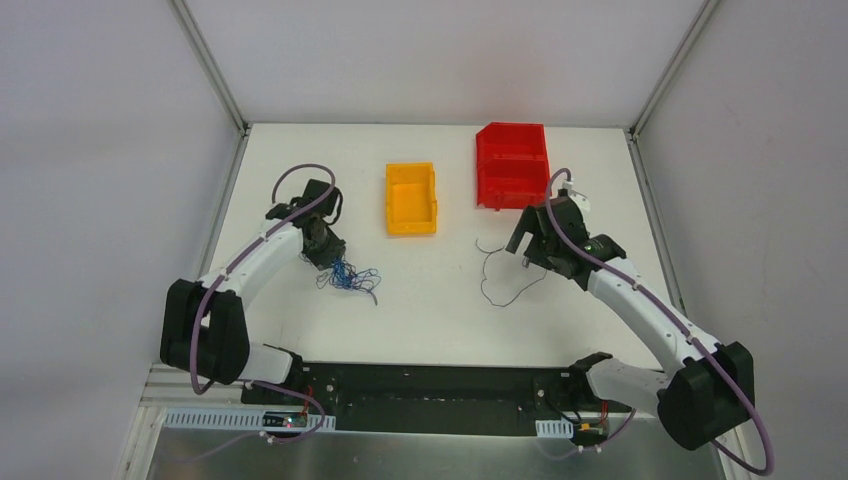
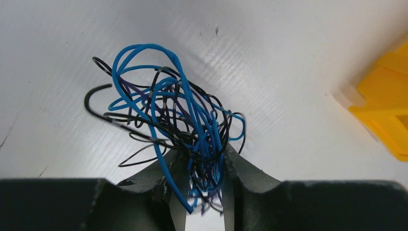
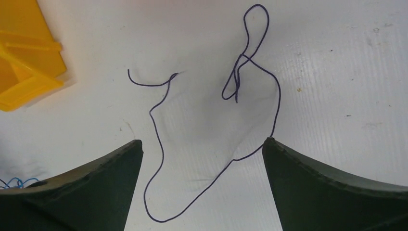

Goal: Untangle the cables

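Note:
A tangle of thin blue and black cables (image 1: 347, 275) lies on the white table left of centre. My left gripper (image 1: 326, 250) is shut on its near end. In the left wrist view the jaws (image 2: 201, 155) pinch several blue and black strands of the tangle (image 2: 178, 110), and the loops fan out ahead of the fingers. A single thin dark cable (image 1: 505, 277) lies loose on the table right of centre. My right gripper (image 1: 528, 247) is open and empty above it. In the right wrist view that cable (image 3: 279, 96) curls between the wide-spread fingers of the gripper (image 3: 202, 141).
A yellow bin (image 1: 411, 198) stands behind the middle of the table; it also shows in the left wrist view (image 2: 385, 110) and the right wrist view (image 3: 24, 48). A red bin (image 1: 512, 165) stands at the back right. Table edges and frame posts surround the area.

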Available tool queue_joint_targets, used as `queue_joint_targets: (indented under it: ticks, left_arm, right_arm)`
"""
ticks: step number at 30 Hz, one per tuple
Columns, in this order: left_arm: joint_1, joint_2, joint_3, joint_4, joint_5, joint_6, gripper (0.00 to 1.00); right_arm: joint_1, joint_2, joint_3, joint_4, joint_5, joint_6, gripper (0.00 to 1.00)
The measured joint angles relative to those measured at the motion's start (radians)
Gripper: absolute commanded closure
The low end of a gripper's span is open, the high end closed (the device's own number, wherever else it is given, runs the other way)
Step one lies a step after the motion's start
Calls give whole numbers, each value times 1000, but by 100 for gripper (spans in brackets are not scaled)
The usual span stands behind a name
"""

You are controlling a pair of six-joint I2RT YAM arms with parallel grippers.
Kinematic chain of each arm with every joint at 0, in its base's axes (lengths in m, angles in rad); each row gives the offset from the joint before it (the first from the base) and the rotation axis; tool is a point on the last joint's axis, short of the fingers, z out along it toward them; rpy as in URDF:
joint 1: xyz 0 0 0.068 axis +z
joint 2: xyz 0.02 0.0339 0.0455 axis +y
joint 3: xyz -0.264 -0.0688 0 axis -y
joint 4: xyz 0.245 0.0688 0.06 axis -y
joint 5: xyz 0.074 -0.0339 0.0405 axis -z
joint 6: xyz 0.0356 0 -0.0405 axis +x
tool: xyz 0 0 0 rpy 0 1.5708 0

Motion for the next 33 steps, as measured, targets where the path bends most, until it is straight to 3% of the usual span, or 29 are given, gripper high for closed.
queue_joint_targets:
  ticks: [3, 7, 9, 15, 19, 26, 33]
  left_arm:
    - [-6, -57, -35, 26, 0, 50, 59]
    - [-6, -157, -94, 76, 23, 108, 28]
    - [-6, -198, -129, 119, 52, 137, 20]
    - [-6, -225, -169, 183, 136, 183, 14]
    - [-6, -257, -169, 201, 189, 220, 1]
    - [-6, -414, -186, 219, 247, 254, 1]
    - [-6, -459, -198, 220, 270, 261, 1]
  right_arm:
    - [-27, -4, -2, -3, 4, 19, 1]
    - [-38, 2, -2, -3, 3, 24, 1]
    - [-40, 15, -2, -3, -2, 24, 1]
    - [-77, 56, -2, 5, -40, 10, 1]
    - [-142, 95, -1, 20, -94, 2, 1]
    - [-243, 166, -2, 126, -180, 5, 1]
    - [-263, 359, -2, 254, -275, 13, 1]
